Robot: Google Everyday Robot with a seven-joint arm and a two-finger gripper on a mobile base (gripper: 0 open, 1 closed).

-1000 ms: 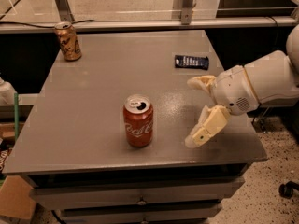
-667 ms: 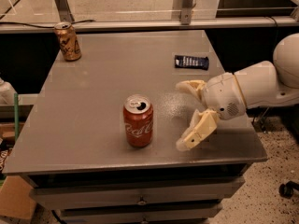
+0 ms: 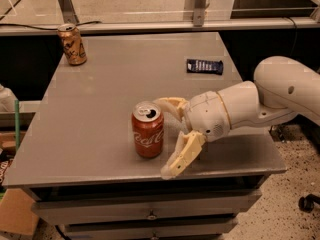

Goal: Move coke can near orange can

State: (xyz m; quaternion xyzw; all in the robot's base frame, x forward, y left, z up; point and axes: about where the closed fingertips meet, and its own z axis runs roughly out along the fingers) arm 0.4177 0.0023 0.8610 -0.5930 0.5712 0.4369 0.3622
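The coke can (image 3: pixel 148 130), red with white script and a silver top, stands upright near the front edge of the grey table (image 3: pixel 125 84). The orange can (image 3: pixel 72 44), golden-orange with dark markings, stands upright at the table's far left corner. My gripper (image 3: pixel 167 136) reaches in from the right, just right of the coke can. It is open: one cream finger (image 3: pixel 170 104) lies behind the can's right side, the other finger (image 3: pixel 181 156) points down toward the front edge. The can is not between them.
A small dark blue packet (image 3: pixel 204 66) lies flat at the table's far right. A metal rail and glass panel run behind the table. A cardboard box (image 3: pixel 15 211) sits on the floor at the lower left. Drawers are under the tabletop.
My gripper has moved left across the table, from well right of the coke can to right beside it. Both cans have stayed in place.
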